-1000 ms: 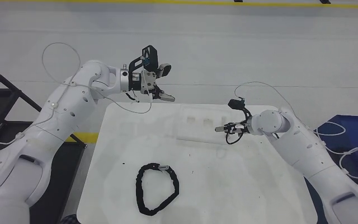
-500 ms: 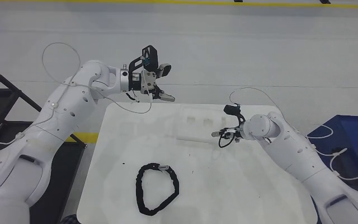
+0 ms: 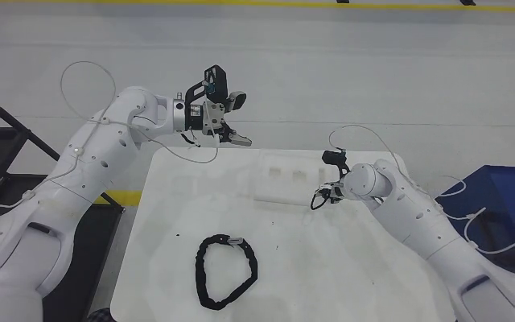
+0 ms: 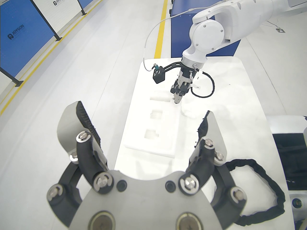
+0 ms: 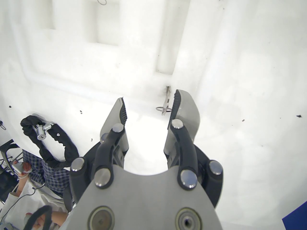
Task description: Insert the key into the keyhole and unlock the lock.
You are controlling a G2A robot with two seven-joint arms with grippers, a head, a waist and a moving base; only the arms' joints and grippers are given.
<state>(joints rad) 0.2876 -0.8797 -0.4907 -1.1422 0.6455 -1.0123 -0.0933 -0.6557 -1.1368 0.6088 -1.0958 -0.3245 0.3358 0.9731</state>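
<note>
currently both pairs of jaws stand open, the right pair just beside the key (image 5: 166,100).

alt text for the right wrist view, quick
The open right gripper hangs over the white table, a small ringed key lying just beside one fingertip at the edge of the foam tray. The black chain lock lies farther off, near the table's edge.

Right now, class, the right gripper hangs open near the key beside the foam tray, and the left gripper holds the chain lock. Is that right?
No: the left gripper is open and empty; the top view shows the chain lock lying on the table. The right gripper does hang open near the key.
</note>
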